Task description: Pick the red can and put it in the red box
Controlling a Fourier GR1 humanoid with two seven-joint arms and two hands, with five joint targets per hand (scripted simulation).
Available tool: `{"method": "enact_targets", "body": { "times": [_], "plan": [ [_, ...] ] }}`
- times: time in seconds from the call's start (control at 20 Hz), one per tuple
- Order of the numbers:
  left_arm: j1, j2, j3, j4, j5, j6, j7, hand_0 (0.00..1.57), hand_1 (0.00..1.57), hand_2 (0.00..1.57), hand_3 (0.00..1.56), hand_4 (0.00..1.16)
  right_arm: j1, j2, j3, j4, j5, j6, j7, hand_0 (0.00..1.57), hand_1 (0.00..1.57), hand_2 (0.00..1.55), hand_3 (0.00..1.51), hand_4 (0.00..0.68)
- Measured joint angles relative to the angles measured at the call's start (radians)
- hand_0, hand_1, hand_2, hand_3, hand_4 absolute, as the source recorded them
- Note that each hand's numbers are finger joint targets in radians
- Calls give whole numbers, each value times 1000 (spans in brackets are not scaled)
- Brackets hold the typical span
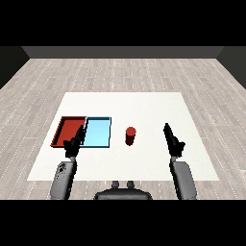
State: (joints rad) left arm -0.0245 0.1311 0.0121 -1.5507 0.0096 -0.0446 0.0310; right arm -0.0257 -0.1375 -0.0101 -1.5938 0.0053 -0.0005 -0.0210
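A red can (130,135) stands upright on the white table (144,108), just right of the light blue tray (97,132). The red tray (67,130) lies to the left of the blue one, touching it. My right hand (174,142) hovers to the right of the can, well apart from it, fingers straight and holding nothing. My left hand (73,143) hangs over the near edge where the two trays meet, fingers relaxed and empty.
Both trays look empty inside. The table's near edge runs beneath my forearms. Bare white surface stretches behind the can and to the far right.
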Motion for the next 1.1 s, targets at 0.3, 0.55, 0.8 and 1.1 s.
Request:
{"method": "enact_targets", "body": {
  "times": [0.3,0.55,0.8,1.1],
  "plan": [
    [-1,-35,7,-10,0,12,-3,0,0,0,0,0,18,-15,-53,47,-54,76,-23,0,0,0,0,0],
    [-17,-70,21,-77,18,12,-231,0,0,0,0,0,11,-1,-77,15,-115,136,-207,0,0,0,0,0],
    [-6,-84,27,-63,24,-3,-365,0,0,0,0,0,14,-21,-111,55,-141,199,-319,0,0,0,0,0],
    [-16,-91,31,-34,14,4,-434,0,0,0,0,0,13,2,-108,55,-130,199,-345,0,0,0,0,0]
  ]
}}
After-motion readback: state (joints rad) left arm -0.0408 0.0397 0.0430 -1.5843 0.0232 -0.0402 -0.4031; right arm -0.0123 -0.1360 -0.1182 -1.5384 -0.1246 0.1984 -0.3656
